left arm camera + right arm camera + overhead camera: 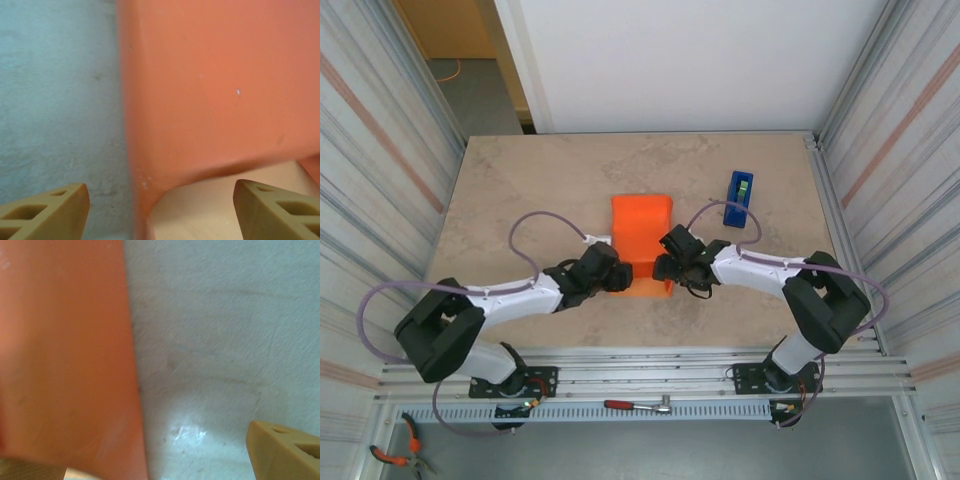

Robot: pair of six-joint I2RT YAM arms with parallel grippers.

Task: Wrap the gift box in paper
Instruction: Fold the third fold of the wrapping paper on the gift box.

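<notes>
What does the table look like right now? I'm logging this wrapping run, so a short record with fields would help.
paper: orange, folded up into a raised shape, middle of the table
left gripper: open, at the paper's near-left edge
right gripper: open, at the paper's right edge
tape dispenser: blue, on the table beyond the right gripper, apart from the paper
table: beige, stone-look top

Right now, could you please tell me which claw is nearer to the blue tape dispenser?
Right. The right claw is at the right edge of the paper, the tape dispenser further right; the left claw is at the paper's left edge, across the sheet.
</notes>
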